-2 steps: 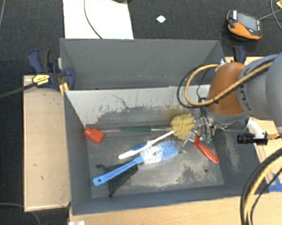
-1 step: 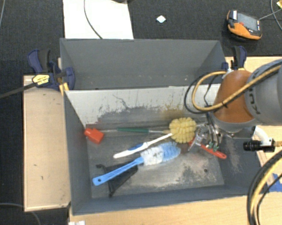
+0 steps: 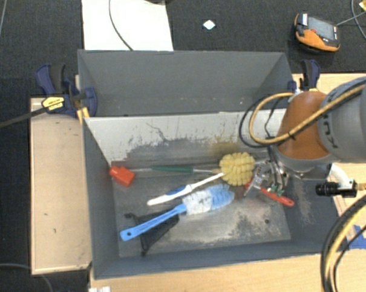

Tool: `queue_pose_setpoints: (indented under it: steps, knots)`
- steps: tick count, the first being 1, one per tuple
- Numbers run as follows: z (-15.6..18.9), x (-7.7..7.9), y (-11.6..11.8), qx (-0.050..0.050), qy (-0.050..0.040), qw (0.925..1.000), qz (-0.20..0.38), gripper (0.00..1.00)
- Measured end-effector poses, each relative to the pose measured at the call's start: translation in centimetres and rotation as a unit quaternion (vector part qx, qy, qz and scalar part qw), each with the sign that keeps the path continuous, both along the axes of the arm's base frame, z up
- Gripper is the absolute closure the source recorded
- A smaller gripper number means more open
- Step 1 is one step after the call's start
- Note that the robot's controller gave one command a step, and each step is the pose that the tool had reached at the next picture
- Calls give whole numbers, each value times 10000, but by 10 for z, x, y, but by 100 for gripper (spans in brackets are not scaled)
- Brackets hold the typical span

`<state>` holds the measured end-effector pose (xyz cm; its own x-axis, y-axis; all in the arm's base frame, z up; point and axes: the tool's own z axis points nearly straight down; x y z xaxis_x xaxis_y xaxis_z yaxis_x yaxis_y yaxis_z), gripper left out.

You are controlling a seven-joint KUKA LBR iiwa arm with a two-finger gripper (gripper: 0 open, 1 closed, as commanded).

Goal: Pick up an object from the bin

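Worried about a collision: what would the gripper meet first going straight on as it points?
Probably the small red thing just below the gripper, beside the yellow brush head; depth is unclear.

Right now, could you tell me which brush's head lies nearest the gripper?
The green-handled brush with the round yellow head, beside the gripper; the blue-bristled brush lies farther left.

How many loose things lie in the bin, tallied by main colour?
Yellow: 1, bristly brush on a green handle
Blue: 1, bottle brush
White: 1, slim stick
Black: 1, wedge-shaped piece
Red: 2, block at left; slim tool beside the pincer
Total: 6
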<state>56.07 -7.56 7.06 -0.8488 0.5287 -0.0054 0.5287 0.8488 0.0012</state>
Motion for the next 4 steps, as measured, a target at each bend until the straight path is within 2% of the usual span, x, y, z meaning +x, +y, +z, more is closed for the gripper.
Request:
queue_pose_setpoints:
  steps: [2,3,4]
  knots:
    - [14,0,0,-3,-8,10000,20,100]
    - [46,-2,0,0,18,10000,23,100]
    - [78,0,0,-2,-7,10000,24,100]
